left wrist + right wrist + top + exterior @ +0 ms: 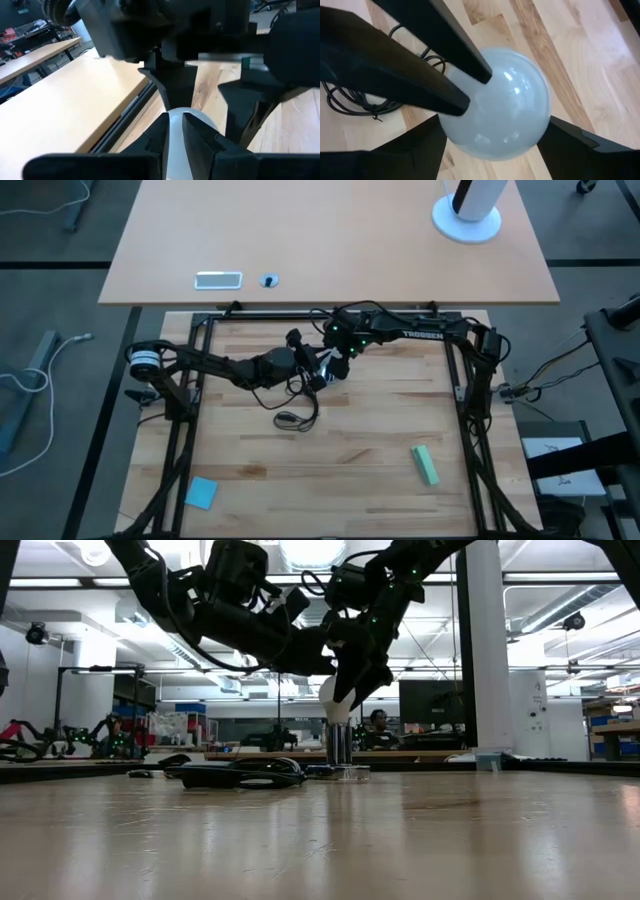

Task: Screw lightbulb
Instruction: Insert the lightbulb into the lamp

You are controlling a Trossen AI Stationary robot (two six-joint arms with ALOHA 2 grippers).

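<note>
1. The bulb point(334, 700) is standing upright over the socket point(340, 744), long axis vertical, mid-table.
2. The right gripper point(495, 137) is pinching the globe from above, fingers either side.
3. The left gripper point(174, 131) is beside the top of the bulb, fingers nearly together.

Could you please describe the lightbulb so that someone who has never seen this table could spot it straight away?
On the wooden table, look near the back edge, where both arms meet. There the right gripper clasps the lightbulb, which stands upright on a silver socket beside a coiled black cord. It is the only frosted white, rounded thing there.
</note>
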